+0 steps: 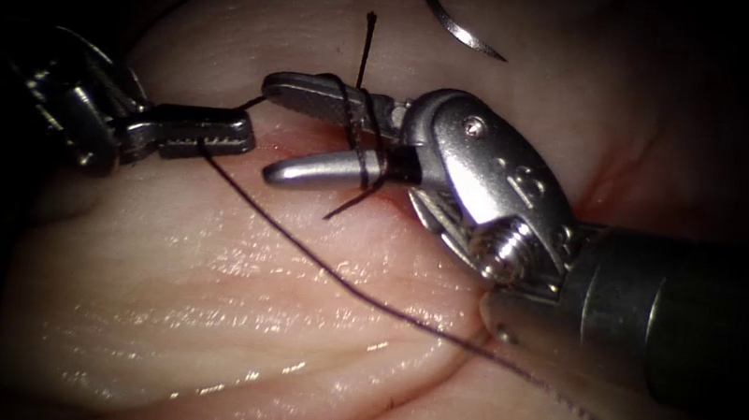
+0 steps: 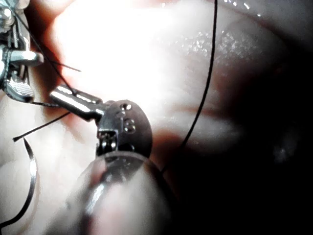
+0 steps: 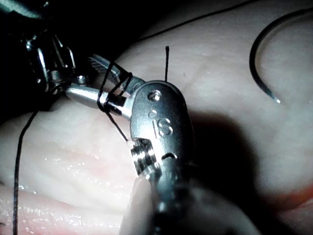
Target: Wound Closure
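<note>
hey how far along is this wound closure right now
Done: the needle lies free on the tissue, held by neither tool. In hand: thread is wrapped around the right tool's open jaws; the left tool grips the thread. Left: no tightened knot is visible.

Endoscope: lit centre, dark vignette edges. Glare on tissue [image 1: 221,315]; wrist views' near shafts blurred.

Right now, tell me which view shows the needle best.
The right wrist view: the needle lies free on the tissue, most of its curve and the tip visible. The endoscope view cuts it off at the frame's edge; the left wrist view shows part of its arc.
</note>
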Controlling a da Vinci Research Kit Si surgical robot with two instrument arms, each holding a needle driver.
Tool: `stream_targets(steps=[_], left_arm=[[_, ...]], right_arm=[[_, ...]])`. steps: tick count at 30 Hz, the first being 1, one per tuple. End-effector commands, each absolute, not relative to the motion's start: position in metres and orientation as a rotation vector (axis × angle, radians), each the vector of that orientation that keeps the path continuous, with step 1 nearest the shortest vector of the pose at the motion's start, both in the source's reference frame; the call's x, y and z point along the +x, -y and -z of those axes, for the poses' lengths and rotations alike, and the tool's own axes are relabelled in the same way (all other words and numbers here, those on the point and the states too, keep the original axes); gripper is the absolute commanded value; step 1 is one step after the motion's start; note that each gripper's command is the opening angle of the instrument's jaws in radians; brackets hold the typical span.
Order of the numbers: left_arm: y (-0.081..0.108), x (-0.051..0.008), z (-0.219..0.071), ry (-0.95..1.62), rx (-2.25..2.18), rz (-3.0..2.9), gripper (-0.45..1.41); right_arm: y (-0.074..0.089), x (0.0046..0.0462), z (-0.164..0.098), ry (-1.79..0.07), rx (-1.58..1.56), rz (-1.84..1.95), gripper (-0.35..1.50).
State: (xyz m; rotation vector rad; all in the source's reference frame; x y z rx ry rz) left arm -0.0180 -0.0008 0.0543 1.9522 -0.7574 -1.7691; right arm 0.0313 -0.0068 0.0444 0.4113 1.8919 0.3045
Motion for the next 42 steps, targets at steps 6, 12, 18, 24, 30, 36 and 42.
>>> stream_targets(steps=[6,12,18,24,30,36,42], left_arm=[[0.0025,-0.0202,-0.0549,0.711,1.851,1.818,-0.45],[0.0022,-0.0222,-0.0552,0.706,1.825,1.839,-0.45],[0.0020,-0.0236,-0.0555,0.705,1.823,1.836,-0.45],[0.0019,-0.0237,-0.0555,0.704,1.825,1.836,-0.45],[0.0024,-0.0238,-0.0553,0.696,1.830,1.844,-0.45],[0.0037,-0.0241,-0.0543,0.692,1.833,1.849,-0.45],[0.0042,-0.0248,-0.0534,0.686,1.840,1.860,-0.45]], right_arm=[[0.0064,0.0313,-0.0456,-1.834,0.351,-0.356,0.47],[0.0066,0.0316,-0.0454,-1.834,0.349,-0.356,0.46],[0.0068,0.0317,-0.0453,-1.846,0.334,-0.369,0.44],[0.0072,0.0318,-0.0455,-1.841,0.321,-0.394,0.44],[0.0072,0.0315,-0.0459,-1.766,0.254,-0.466,0.57],[0.0067,0.0307,-0.0462,-1.706,0.186,-0.547,0.57],[0.0073,0.0309,-0.0464,-1.676,0.155,-0.565,0.57]])
